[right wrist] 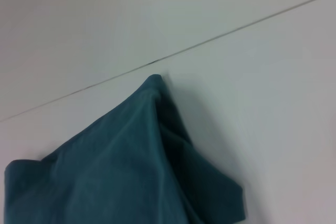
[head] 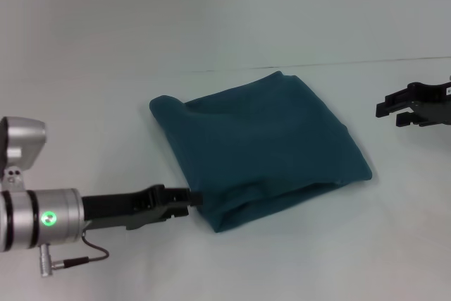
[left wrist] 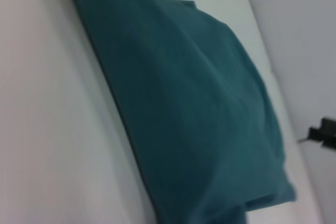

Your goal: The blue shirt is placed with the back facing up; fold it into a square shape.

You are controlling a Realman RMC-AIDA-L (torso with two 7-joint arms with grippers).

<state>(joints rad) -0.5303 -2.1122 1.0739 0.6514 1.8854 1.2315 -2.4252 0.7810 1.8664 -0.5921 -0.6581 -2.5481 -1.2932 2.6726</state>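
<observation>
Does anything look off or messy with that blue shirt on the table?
Slightly. The blue shirt is folded into a rough square, but it lies askew on the table and looks puffy, its near edge gaping open. The left gripper is at that edge; the right gripper hangs clear.

The head view looks down from above, while both wrist views sit close, sharing the blue shirt [head: 257, 147].

The blue shirt [head: 261, 149] lies folded on the table [head: 106, 47], in the middle of the head view. The left gripper [head: 190, 198] sits at lower left, touching the shirt's near-left edge. The right gripper [head: 396, 111] is at the right edge, well apart from the shirt.
</observation>
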